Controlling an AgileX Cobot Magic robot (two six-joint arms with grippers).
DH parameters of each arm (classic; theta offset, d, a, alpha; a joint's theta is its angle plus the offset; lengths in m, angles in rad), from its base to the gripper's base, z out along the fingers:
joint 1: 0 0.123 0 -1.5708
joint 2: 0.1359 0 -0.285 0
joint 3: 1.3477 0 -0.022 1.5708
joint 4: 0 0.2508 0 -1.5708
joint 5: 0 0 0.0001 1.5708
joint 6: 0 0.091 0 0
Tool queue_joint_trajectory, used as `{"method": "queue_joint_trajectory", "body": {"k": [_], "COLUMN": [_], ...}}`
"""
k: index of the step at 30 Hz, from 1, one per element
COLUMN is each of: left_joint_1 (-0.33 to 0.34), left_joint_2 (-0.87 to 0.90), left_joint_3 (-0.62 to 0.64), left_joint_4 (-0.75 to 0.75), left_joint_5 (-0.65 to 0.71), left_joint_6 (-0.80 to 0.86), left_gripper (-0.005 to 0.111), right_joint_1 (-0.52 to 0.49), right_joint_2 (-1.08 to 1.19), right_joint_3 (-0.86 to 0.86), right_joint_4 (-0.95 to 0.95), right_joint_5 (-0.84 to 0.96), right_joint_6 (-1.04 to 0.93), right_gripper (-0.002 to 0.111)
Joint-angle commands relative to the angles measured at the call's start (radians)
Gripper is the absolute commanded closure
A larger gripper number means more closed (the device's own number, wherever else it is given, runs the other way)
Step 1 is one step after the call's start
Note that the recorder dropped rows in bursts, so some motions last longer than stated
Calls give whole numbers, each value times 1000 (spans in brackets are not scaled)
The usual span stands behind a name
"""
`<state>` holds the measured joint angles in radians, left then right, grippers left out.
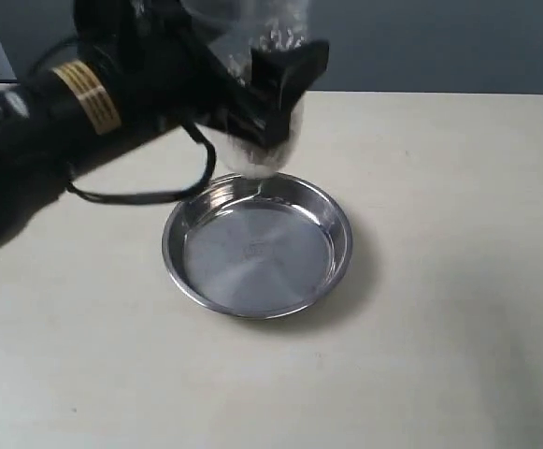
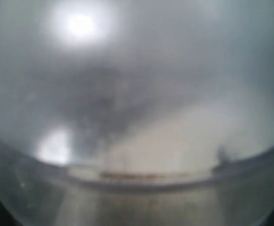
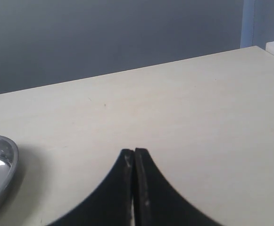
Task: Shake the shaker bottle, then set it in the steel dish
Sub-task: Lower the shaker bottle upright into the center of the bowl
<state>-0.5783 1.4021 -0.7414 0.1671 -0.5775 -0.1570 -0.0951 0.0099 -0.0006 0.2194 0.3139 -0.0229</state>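
Note:
The clear shaker bottle point(image 1: 257, 56) hangs in the air, blurred by motion, above the far rim of the steel dish point(image 1: 257, 245). My left gripper point(image 1: 271, 84) is shut on the bottle, its black arm reaching in from the left. In the left wrist view the bottle point(image 2: 137, 117) fills the whole picture as a hazy clear dome, with a thin line of reddish-brown pellets point(image 2: 141, 176) low down; the fingers are hidden. My right gripper point(image 3: 134, 151) is shut with nothing in it, low over the table, with the dish's edge point(image 3: 0, 165) off to one side.
The pale table point(image 1: 439, 327) stretches wide around the dish. A black cable point(image 1: 140, 192) from the left arm hangs in the air just left of the dish. A grey-blue wall stands behind the table's far edge.

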Motion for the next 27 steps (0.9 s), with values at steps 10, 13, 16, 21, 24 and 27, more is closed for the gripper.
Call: {"method": "queue_joint_trajectory", "body": {"k": [10, 13, 16, 21, 24, 27], "left_joint_1": [5, 8, 16, 19, 19, 19], "left_joint_2": [307, 346, 392, 485, 532, 570], "left_joint_3": [96, 96, 94, 93, 90, 81], "left_joint_4": [-98, -127, -137, -177, -204, -230], "left_joint_5": [-484, -500, -508, -628, -644, -644], "left_joint_6": [5, 14, 57, 68, 68, 68], "left_gripper": [106, 106, 106, 106, 106, 106], "right_joint_1": [-4, -4, -4, -4, -4, -4], "right_joint_2": [-5, -5, -5, -5, -5, -5], "right_joint_3": [1, 1, 1, 1, 1, 1], "right_joint_4": [-2, -2, -2, -2, -2, -2], "right_joint_5": [-7, -7, -7, -7, -7, -7], "right_joint_6": [-3, -3, -3, -3, -3, -3], "right_gripper": [109, 109, 109, 109, 109, 109]}}
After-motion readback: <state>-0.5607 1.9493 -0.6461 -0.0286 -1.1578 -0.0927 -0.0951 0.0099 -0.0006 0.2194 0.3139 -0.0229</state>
